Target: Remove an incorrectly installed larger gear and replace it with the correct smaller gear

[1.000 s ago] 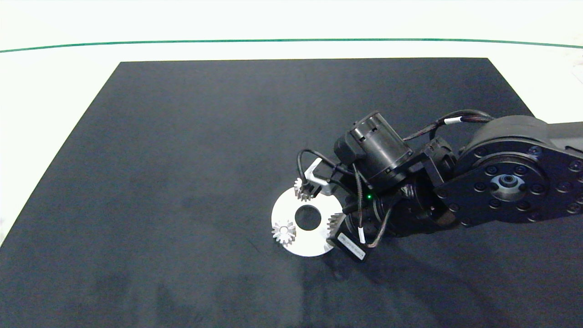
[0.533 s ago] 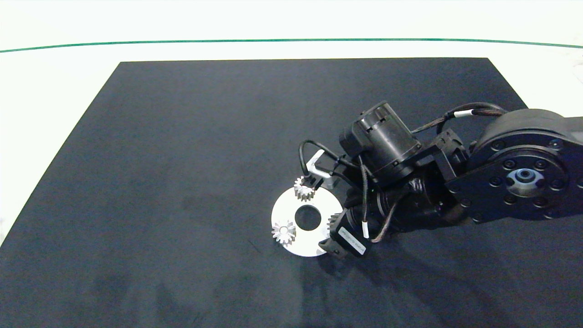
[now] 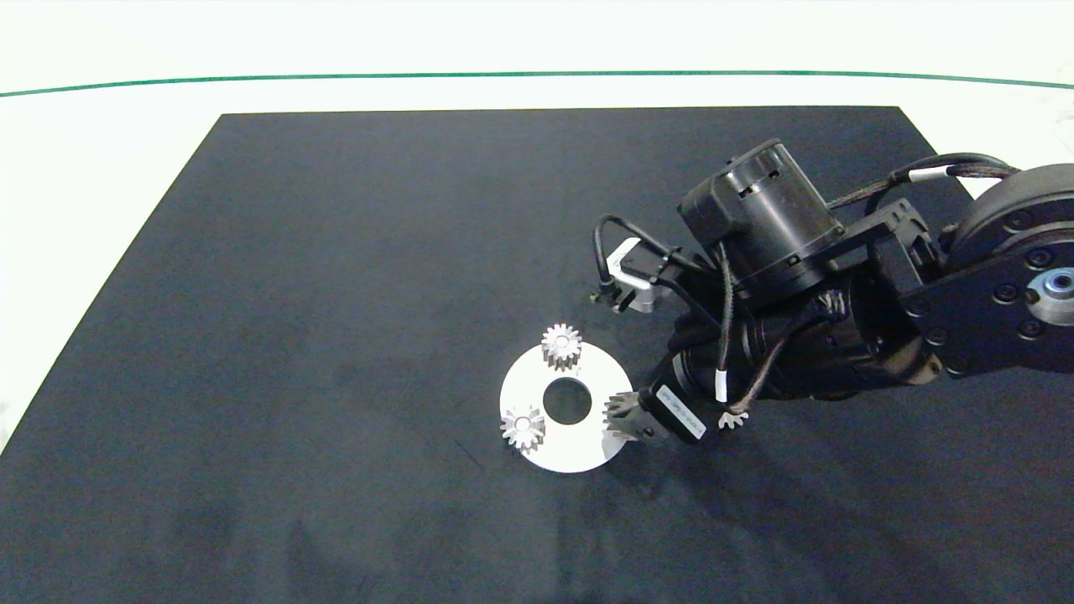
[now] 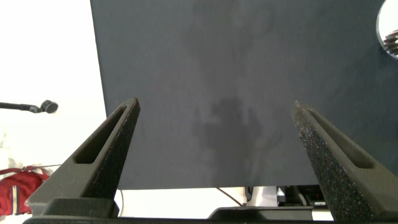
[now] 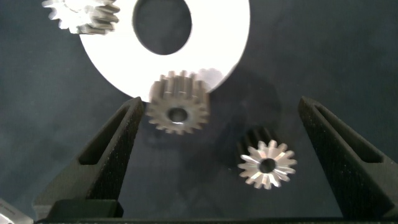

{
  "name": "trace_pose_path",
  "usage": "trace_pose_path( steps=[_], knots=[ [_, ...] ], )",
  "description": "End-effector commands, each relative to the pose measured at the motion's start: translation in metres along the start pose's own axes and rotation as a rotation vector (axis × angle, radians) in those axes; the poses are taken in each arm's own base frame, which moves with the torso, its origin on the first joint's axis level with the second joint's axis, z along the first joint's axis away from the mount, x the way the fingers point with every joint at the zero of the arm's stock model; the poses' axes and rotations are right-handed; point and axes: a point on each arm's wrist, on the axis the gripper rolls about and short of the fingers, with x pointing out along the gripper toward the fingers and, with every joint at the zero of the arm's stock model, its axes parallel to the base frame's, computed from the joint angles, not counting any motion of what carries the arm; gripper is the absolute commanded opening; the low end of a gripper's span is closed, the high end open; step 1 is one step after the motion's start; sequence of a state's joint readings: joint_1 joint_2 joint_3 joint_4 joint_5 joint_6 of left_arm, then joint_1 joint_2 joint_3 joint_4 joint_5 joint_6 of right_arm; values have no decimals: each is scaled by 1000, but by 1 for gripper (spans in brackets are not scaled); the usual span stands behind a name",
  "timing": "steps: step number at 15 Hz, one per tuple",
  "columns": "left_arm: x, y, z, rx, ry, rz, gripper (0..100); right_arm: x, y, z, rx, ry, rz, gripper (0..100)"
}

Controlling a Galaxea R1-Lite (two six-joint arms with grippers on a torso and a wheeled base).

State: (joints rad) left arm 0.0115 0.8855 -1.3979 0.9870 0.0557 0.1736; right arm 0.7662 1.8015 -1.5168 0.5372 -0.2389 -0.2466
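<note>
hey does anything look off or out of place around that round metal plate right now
One thing: a star-toothed smaller gear lies loose on the dark mat, off the round plate, beside the plate's edge gear. The right gripper hangs open over both. Three gears sit on the plate.

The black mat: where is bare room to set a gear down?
The black mat is bare left of and beyond the round silver plate. It is crowded on the plate's right: the right gripper, fingers open, hovers by a blunt-toothed gear and the star-toothed gear.
</note>
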Motion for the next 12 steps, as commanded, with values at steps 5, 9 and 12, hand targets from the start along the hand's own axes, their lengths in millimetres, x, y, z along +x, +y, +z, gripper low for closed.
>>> trace_pose_path(
  steps=[5, 9, 12],
  knots=[
    [-1, 0, -1, 1, 3, 1, 100, 1, -2, 0, 4, 0, -5, 100],
    [0, 0, -1, 1, 6, 1, 100, 3, -5, -1, 8, 5, -12, 100],
    [0, 0, 0, 1, 4, 1, 100, 5, -4, -3, 6, 13, -10, 100]
  ],
)
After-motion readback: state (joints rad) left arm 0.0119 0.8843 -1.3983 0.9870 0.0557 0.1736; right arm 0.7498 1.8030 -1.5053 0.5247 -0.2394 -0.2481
